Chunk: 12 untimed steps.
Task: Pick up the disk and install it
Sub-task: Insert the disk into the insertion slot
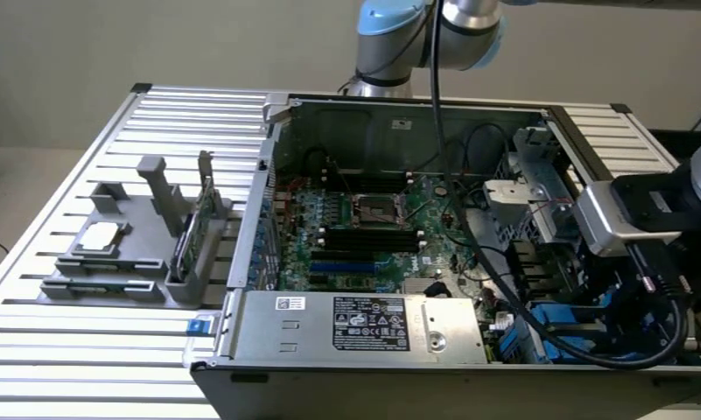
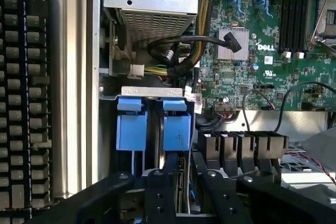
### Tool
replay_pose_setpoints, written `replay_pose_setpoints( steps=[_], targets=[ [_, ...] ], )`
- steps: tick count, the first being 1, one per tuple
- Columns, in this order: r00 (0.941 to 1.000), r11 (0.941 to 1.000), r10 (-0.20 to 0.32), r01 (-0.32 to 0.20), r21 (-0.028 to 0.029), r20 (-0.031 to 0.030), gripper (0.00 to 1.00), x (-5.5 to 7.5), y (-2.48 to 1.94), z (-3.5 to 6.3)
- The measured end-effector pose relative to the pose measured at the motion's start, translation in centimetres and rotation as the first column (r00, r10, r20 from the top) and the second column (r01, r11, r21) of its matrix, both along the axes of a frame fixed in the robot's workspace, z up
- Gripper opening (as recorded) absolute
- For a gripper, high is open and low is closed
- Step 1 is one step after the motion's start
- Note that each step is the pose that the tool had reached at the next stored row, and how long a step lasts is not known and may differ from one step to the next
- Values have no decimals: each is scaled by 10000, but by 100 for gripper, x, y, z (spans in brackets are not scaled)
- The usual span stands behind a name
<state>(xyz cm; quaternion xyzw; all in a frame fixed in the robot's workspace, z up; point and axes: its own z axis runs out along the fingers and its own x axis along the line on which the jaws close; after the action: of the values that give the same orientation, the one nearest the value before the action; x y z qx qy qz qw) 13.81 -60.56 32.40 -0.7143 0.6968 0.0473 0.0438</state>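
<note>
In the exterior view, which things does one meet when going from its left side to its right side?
Chip → green card → processor socket → robot wrist.

We see an open computer case (image 1: 269, 175) on a slatted metal table (image 1: 70, 350), its green motherboard (image 1: 362, 236) exposed behind a silver power supply (image 1: 362, 324). At the exterior view's left, a grey holder (image 1: 105, 284) carries a small square chip (image 1: 101, 236) and an upright green card (image 1: 186, 245).
</note>
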Motion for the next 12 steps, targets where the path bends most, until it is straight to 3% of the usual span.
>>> replay_pose_setpoints(
  steps=[2, 12],
  targets=[
    [10000, 10000, 0, 0, -10, -21, 25, 2, 0, 32],
    [9999, 10000, 0, 0, -12, -147, 25, 2, 0, 446]
  ],
)
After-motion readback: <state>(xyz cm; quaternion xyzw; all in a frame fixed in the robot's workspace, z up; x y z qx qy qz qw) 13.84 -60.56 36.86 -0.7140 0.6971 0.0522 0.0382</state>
